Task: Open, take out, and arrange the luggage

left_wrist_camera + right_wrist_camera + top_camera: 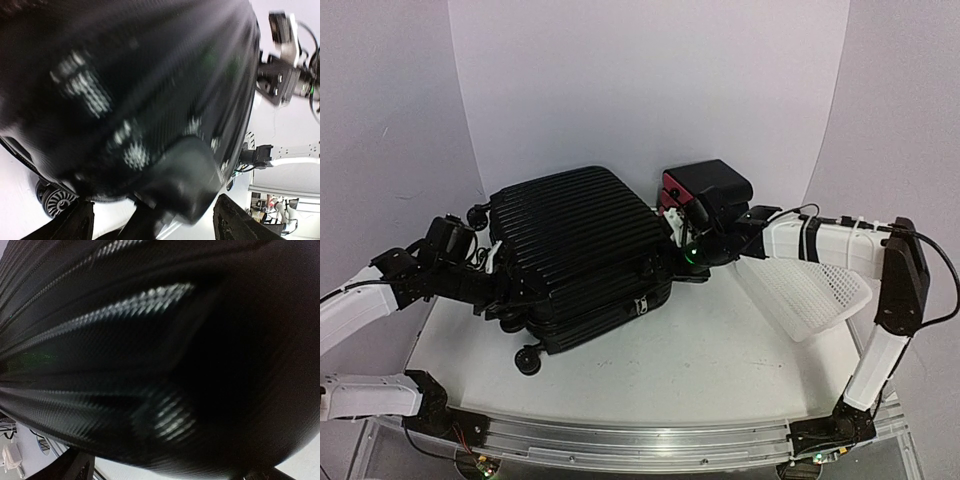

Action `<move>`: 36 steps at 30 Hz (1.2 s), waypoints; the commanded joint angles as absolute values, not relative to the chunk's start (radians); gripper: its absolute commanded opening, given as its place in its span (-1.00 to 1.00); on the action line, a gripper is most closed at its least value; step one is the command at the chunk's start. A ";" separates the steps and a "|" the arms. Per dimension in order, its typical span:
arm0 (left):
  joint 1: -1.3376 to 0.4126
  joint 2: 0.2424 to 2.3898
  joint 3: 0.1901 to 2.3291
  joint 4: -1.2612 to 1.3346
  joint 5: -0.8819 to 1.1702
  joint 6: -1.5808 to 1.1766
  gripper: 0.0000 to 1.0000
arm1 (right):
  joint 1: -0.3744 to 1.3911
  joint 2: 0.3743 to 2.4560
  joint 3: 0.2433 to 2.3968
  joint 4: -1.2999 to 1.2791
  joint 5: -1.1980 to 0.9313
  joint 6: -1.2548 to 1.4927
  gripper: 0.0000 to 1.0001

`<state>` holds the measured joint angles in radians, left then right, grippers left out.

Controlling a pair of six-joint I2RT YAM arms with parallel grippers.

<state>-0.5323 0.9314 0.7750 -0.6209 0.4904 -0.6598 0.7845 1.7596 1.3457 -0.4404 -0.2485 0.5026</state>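
Currently luggage (575, 250) flat, long axis left-right, wheels (528, 360) leftward.

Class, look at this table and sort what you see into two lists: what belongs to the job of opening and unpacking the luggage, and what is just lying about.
Belongs to the job: suitcase, left gripper, right gripper.
Just lying about: white mesh basket, black box with a red front.

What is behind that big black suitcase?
A black box with a red front stands behind the suitcase's right end; its lower part is hidden.
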 commanded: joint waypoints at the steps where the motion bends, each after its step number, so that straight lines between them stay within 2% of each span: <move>1: -0.608 0.953 0.787 -0.622 0.484 -0.700 0.62 | 0.720 1.849 1.506 -0.344 -0.205 0.451 0.73; 5: -0.647 0.969 0.809 -0.612 0.454 -0.711 0.63 | 0.709 1.901 1.635 -0.501 -0.167 0.332 0.76; 7: -0.664 0.981 0.820 -0.603 0.445 -0.710 0.72 | 0.709 1.885 1.635 -0.570 -0.118 0.291 0.79; 11: -0.692 1.030 0.847 -0.586 0.443 -0.701 0.82 | 0.709 1.769 1.491 -0.579 -0.140 0.251 0.80; 16: -0.707 1.067 0.886 -0.585 0.436 -0.672 0.79 | 0.709 1.697 1.277 -0.403 -0.246 0.245 0.74; 19: -0.707 1.095 0.914 -0.603 0.420 -0.640 0.72 | 0.709 1.697 1.193 -0.255 -0.327 0.268 0.61; 22: -0.707 1.126 0.940 -0.645 0.401 -0.628 0.54 | 0.716 1.707 1.143 -0.115 -0.380 0.280 0.50; 26: -0.708 1.129 0.958 -0.644 0.420 -0.642 0.20 | 0.754 1.733 1.122 -0.014 -0.348 0.253 0.41; 33: -0.710 1.128 1.031 -0.639 0.465 -0.655 -0.05 | 0.781 1.789 1.087 0.169 -0.219 0.295 0.22; 36: -0.710 1.138 1.046 -0.637 0.482 -0.658 -0.10 | 0.781 1.809 1.074 0.220 -0.192 0.307 -0.05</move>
<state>-0.7101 1.1515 0.9298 -0.7086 0.3916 -0.6083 0.7864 1.7824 1.0916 0.0689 -0.2646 0.2817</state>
